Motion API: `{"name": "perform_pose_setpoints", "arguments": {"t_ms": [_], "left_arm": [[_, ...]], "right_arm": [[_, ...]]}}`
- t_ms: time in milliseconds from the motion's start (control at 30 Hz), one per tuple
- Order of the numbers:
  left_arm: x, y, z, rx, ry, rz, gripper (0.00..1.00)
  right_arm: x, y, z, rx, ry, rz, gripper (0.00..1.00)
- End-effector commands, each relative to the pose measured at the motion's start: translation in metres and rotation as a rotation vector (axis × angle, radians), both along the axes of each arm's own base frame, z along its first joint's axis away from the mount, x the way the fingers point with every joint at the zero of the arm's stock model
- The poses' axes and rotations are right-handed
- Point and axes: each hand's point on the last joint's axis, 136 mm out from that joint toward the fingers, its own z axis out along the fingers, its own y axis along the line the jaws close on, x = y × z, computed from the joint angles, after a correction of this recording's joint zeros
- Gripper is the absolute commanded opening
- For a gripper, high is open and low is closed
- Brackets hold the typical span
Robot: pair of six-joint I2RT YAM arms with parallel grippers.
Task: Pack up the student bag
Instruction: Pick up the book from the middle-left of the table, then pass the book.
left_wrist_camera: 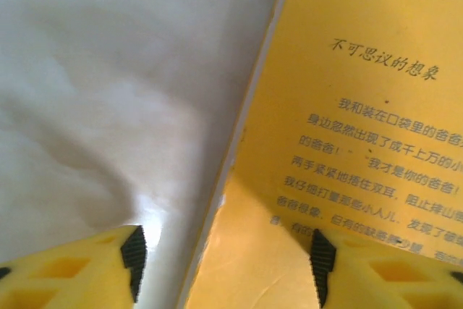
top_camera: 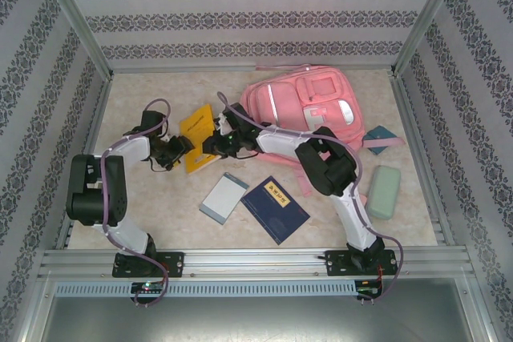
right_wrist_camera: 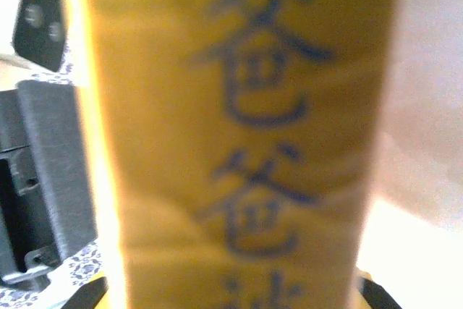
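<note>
The student bag [top_camera: 309,106], a large pink backpack, lies flat at the back of the table, right of centre. Just left of it a yellow book [top_camera: 199,135] is tilted between both grippers. My left gripper [top_camera: 178,150] is at the book's left side. In the left wrist view this gripper [left_wrist_camera: 228,269] stands open, its black pads [left_wrist_camera: 134,255] apart, straddling the edge of the yellow book [left_wrist_camera: 362,142]. My right gripper [top_camera: 215,143] is at the book's right side. In the right wrist view the spine of the yellow book [right_wrist_camera: 239,142] spans the whole gap of this gripper [right_wrist_camera: 235,296], which is shut on it.
In front lie a dark blue book [top_camera: 275,208] and a pale grey notebook [top_camera: 224,197]. A green pencil case [top_camera: 384,191] sits at the right, with a teal item [top_camera: 381,138] beside the bag. Patterned walls enclose the table on three sides.
</note>
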Motion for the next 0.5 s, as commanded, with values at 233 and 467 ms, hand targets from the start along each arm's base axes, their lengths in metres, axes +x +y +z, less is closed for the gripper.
{"name": "perform_pose_setpoints", "arguments": {"t_ms": [233, 467], "left_arm": [[0.047, -0.028, 0.089, -0.374, -0.325, 0.087, 0.9], [0.069, -0.04, 0.125, -0.574, -0.467, 0.089, 0.93]], "right_arm": [[0.032, -0.03, 0.154, 0.29, -0.222, -0.036, 0.0], [0.035, -0.031, 0.19, 0.404, -0.214, -0.04, 0.0]]}}
